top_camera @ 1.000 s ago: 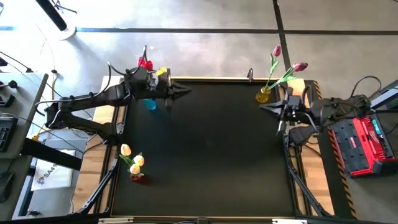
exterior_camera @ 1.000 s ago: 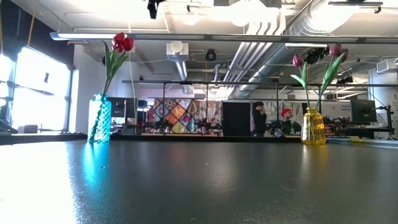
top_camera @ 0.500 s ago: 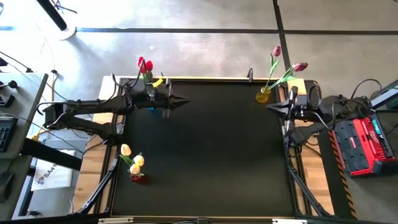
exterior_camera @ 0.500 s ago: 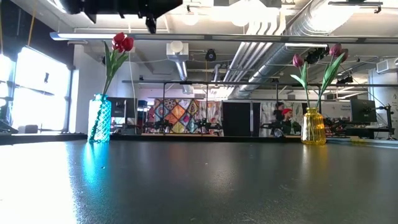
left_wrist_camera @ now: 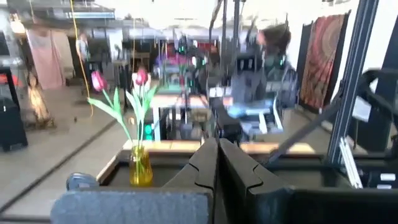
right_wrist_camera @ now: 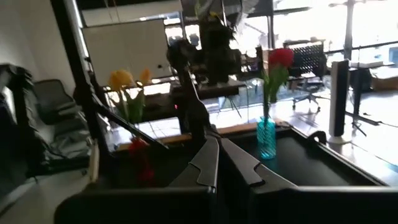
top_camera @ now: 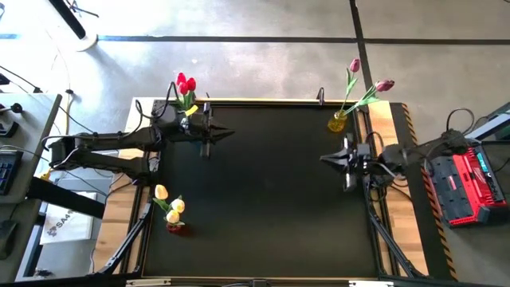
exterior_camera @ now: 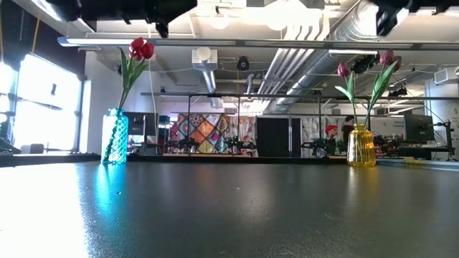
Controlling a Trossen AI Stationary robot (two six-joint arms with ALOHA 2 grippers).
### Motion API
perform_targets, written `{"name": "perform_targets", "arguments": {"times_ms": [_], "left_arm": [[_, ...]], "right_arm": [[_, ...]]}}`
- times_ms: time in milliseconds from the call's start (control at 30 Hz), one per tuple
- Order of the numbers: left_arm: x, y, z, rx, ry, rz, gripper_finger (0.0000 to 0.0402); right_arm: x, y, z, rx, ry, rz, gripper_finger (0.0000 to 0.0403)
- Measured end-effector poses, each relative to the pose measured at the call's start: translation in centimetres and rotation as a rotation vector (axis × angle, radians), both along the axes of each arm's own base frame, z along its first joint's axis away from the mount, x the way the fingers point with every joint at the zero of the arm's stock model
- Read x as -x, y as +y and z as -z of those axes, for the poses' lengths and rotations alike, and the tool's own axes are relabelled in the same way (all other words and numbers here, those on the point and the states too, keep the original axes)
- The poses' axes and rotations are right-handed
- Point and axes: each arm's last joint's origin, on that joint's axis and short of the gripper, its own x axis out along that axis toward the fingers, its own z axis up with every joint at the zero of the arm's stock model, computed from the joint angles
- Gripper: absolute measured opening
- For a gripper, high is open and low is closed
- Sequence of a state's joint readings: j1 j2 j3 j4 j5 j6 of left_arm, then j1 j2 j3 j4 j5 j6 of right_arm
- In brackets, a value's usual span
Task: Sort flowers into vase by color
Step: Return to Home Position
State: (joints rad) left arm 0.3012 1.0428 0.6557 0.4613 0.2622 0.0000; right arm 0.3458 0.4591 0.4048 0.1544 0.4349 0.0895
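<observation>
Red flowers: teal vase, far left corner of desk.
Pink flowers: yellow vase, far right corner.
Yellow flowers: red vase, left edge.
Left tool, right tool: fingers pressed together, empty, above desk.
Progress: sorting seemingly complete; none loose.

table: black top | teal vase back-left | yellow vase back-right | red vase seemingly at left edge

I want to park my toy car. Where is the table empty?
The middle of the black table is bare, from between the left claw and right claw to the near edge. It is crowded at the back left by the blue vase, back right by the yellow vase, and the left edge by the red vase.
</observation>
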Motion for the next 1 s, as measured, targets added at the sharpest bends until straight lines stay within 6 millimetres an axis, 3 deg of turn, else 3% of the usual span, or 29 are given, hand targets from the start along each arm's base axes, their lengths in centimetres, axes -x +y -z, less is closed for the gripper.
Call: {"name": "perform_targets", "arguments": {"times_ms": [133,300,733,833,1000], "left_arm": [[0.4,-0.1,1.0,0.003,-0.062,0.003,0.0],[0.9,-0.3,2.5,0.01,-0.07,0.004,0.0],[3.2,-0.7,5.8,0.074,-0.001,0.101,0.0],[3.4,-0.6,5.7,0.103,-0.011,0.066,0.0],[5.4,-1.2,3.6,0.087,-0.118,0.034,0.0]], "right_arm": [[-0.2,-0.4,1.6,-0.028,0.027,0.031,0.0],[0.5,-0.9,1.5,-0.003,-0.001,0.041,0.0],[4.8,-2.4,1.5,-0.071,-0.065,0.052,0.0],[5.0,-2.4,1.6,-0.07,-0.064,0.048,0.0],[5.0,-2.4,2.0,-0.092,-0.026,0.044,0.0]]}}
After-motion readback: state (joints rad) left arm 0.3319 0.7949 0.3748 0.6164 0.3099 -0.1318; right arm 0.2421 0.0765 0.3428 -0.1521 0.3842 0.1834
